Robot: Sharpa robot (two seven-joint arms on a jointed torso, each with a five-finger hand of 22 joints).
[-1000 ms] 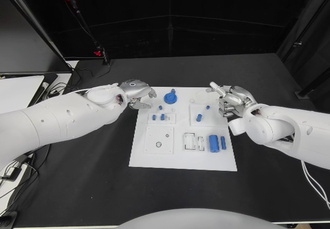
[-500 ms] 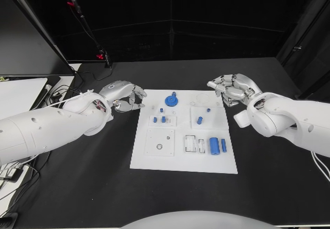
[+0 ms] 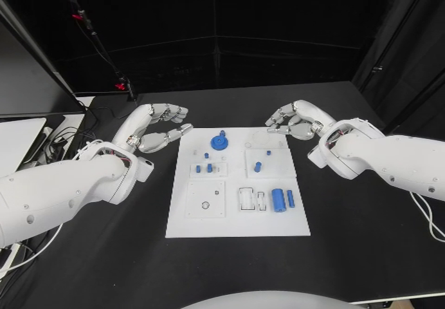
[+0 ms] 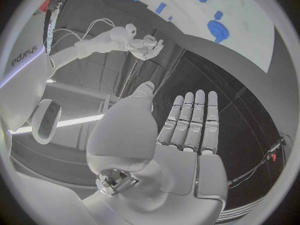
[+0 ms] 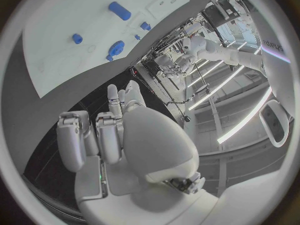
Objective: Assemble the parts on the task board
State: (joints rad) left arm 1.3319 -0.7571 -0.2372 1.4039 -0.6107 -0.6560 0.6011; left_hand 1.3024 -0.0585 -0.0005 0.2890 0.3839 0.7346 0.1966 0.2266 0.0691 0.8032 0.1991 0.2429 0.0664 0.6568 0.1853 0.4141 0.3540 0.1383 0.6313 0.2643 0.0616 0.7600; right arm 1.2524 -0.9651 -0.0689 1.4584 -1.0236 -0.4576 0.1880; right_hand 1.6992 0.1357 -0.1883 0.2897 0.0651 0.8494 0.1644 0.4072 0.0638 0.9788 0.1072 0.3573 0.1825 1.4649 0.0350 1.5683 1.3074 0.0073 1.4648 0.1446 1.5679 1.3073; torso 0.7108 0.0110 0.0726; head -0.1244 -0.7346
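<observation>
Left hand [image 3: 153, 127] hangs over the black table [image 3: 111, 244] just off the task board's [image 3: 236, 222] far left corner, fingers stretched out and close together, palm turned toward the board, holding nothing; the left wrist view shows the same hand [image 4: 187, 130] with its fingers straight, side by side, and nothing in the palm. It touches neither the board nor any part.

On the task board, starting from the edge nearest that hand: two small blue pegs [image 3: 203, 168] stand side by side in a small white block in the board's left half, with another tiny blue piece just beyond them toward the far edge. Nearer the robot on that same side lies a square white plate with a small dark ring [image 3: 204, 206] at its middle. At the board's far edge, about midway across, sits the round blue gear [image 3: 220, 142]. To the right of the gear's line, two more small blue pegs [image 3: 260, 165] stand in another white block. In the board's near right part lie two open white frames, and just beside them a thick blue cylinder [image 3: 277, 199] and a thinner blue pin [image 3: 290, 198], lying parallel and close to the right edge.

Off the board's far right corner the right hand [image 3: 292, 121] is raised over the table, fingers curled inward and close together with nothing visible in them; the right wrist view shows this hand [image 5: 119, 135] from behind with its fingers bent, apart from the board.
</observation>
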